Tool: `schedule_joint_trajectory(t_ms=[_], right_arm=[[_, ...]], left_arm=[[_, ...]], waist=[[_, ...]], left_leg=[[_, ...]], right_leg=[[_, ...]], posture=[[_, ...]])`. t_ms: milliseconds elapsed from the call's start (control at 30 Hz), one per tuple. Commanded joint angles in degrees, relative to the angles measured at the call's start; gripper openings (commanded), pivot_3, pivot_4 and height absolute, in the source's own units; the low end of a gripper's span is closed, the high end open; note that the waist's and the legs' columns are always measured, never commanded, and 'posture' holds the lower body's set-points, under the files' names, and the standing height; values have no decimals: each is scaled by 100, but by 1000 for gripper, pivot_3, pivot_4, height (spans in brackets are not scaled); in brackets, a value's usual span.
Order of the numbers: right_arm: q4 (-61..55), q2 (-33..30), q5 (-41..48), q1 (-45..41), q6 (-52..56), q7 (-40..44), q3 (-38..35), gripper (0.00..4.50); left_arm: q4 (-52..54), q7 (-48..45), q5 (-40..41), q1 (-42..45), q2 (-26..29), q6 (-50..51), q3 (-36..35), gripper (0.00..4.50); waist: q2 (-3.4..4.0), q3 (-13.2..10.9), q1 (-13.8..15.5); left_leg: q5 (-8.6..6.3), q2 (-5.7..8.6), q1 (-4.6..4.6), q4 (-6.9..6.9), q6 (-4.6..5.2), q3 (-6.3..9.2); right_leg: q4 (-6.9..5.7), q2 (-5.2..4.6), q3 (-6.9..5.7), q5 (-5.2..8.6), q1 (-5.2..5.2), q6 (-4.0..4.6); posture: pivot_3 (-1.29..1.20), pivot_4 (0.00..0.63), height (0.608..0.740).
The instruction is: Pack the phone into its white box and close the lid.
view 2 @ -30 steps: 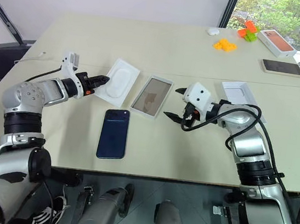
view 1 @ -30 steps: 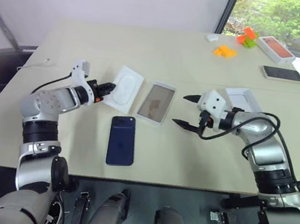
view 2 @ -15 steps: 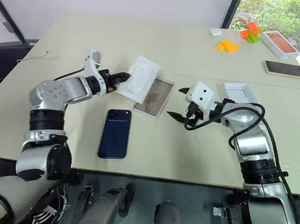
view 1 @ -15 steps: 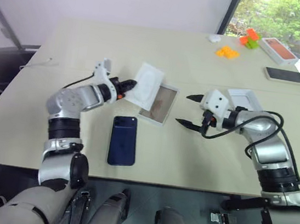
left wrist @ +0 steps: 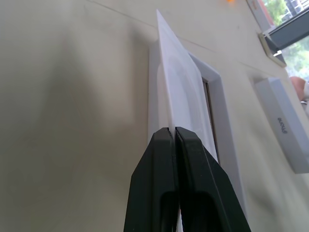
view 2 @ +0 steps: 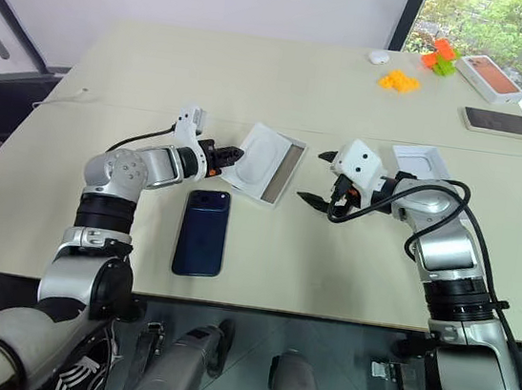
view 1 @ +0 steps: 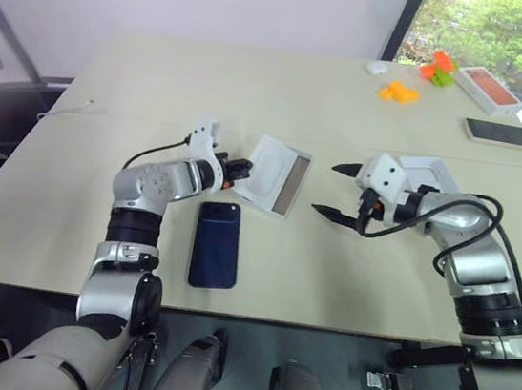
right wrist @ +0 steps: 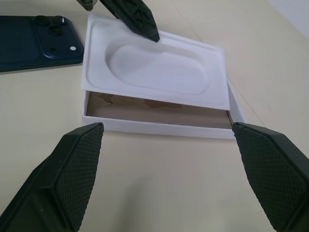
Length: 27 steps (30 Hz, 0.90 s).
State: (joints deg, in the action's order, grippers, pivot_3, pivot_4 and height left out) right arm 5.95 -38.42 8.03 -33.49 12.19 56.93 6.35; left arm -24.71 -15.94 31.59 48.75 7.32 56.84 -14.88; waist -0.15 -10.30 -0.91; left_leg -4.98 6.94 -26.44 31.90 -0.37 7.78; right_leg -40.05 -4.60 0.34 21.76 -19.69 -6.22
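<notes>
Glossy phone (view 1: 216, 244), matt table (view 1: 256, 89)

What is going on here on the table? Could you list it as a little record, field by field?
Left gripper: shut on the flat white insert with an oval recess, holding it tilted over the shallow white rectangular box
Right gripper: open, holding nothing, beside the box
Dark navy-blue smartphone: lying on the beige table, camera side up, not yet packed
Plain white lid: on the table behind the right gripper
Far corner: orange-topped box, black phone, orange and green blocks
</notes>
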Motion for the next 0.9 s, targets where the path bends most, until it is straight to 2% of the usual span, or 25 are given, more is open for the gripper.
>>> schedule_joint_trajectory(t_ms=[33,167,433,800,900], right_arm=[[-200,42,29,-9,-47,-78,-95,4500],[-197,47,20,-11,-67,-95,-96,4500],[-226,50,16,9,-76,-119,-89,4500],[-234,73,-8,17,-114,-156,-82,4500],[-239,76,-5,13,-109,-162,-78,4500]], left_arm=[[62,-2,-100,49,-74,-185,126,54],[101,-160,-321,40,-26,-347,426,54],[-365,42,-251,268,-233,-632,135,54],[-377,46,-271,227,-404,-464,281,54],[-311,31,-312,228,-412,-473,323,1018]], waist=[[0,0,4],[0,0,-5],[0,0,2],[0,0,3],[0,0,4]], left_leg=[[0,0,0,-1,0,0],[0,0,-1,-2,0,0],[0,1,-1,-1,1,1],[0,1,-1,-1,1,4],[0,1,-1,-1,0,6]], right_leg=[[1,0,-1,0,0,0],[3,0,-2,0,-1,0],[3,-1,-4,0,0,0],[4,-1,-16,0,2,0],[4,-1,-18,0,3,-1]], posture=[[0,150,740],[0,150,740],[0,150,740],[0,150,740],[0,150,740]])
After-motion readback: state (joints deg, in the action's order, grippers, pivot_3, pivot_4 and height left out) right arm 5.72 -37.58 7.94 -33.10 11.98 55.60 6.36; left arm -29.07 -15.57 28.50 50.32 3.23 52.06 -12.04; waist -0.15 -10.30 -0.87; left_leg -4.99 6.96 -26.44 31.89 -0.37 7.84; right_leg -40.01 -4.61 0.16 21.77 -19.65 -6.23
